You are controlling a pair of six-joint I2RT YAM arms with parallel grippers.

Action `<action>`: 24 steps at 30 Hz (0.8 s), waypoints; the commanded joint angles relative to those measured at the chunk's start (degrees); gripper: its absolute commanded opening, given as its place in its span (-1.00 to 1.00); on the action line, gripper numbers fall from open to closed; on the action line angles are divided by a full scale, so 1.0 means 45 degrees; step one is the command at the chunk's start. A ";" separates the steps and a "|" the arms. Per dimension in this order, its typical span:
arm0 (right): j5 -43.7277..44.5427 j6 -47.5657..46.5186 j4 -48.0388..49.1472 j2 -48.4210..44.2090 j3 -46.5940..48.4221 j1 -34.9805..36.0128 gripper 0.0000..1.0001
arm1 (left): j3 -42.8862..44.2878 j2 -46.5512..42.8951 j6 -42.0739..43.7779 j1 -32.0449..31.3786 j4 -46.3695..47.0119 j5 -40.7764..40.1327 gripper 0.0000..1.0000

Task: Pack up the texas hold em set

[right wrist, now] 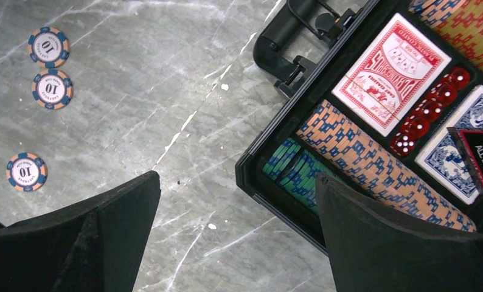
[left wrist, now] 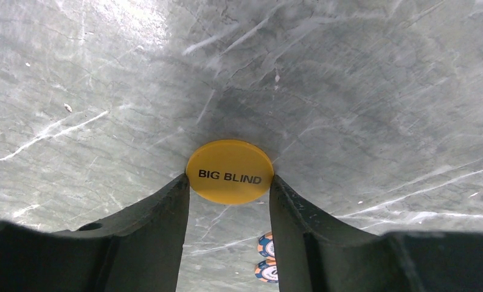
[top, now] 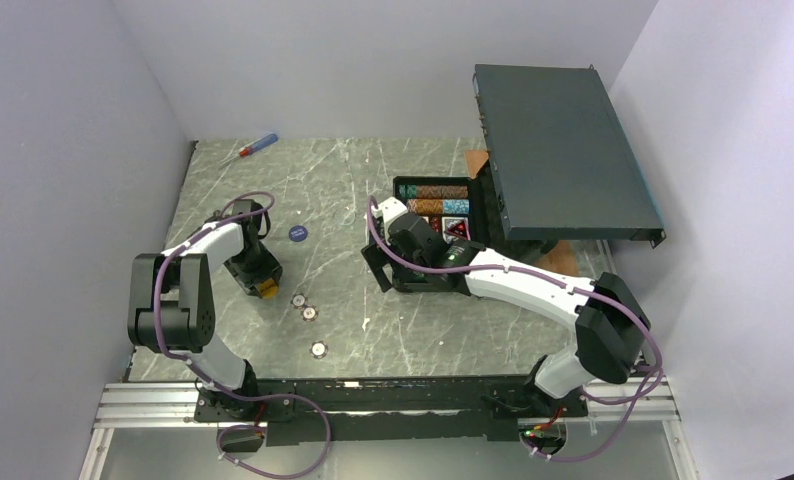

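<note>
The texas hold em set's dark case (top: 404, 187) lies open right of centre. It holds rows of striped chips (right wrist: 379, 161), a red card deck (right wrist: 392, 73), a blue deck (right wrist: 470, 140) and red dice (right wrist: 427, 112). My right gripper (right wrist: 237, 182) hangs open over the case's near-left corner (right wrist: 251, 176), holding nothing. At the left, my left gripper (left wrist: 229, 179) is low on the table, both fingertips touching the edges of a yellow BIG BLIND button (left wrist: 229, 159). Three loose chips (top: 310, 313) lie between the arms, and a dark blue round button (top: 298, 233) lies farther back.
A large flat dark rack box (top: 563, 150) leans over the case's right side. A red-and-blue-handled screwdriver (top: 253, 148) lies at the back left. The case's black handle (right wrist: 288, 36) sticks out toward the loose chips. Grey walls close in the table on three sides.
</note>
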 commanded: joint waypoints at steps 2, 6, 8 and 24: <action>0.0644 0.0000 0.0794 -0.1231 -0.0172 -0.0036 1.00 | -0.0191 0.0253 0.0324 0.0056 0.0357 -0.0259 0.01; 0.0506 0.0019 0.0979 -0.1438 -0.0284 -0.0231 1.00 | -0.0137 0.0008 0.0404 0.0046 0.0283 -0.0285 -0.04; 0.0488 0.0020 0.0964 -0.1385 -0.0286 -0.0295 1.00 | -0.0085 -0.0117 0.0442 0.0046 0.0188 -0.0378 -0.04; 0.0945 0.0113 0.1344 -0.2396 -0.0866 -0.0433 1.00 | 0.1175 -0.1590 0.1329 -0.1849 -0.0309 -0.1187 -0.07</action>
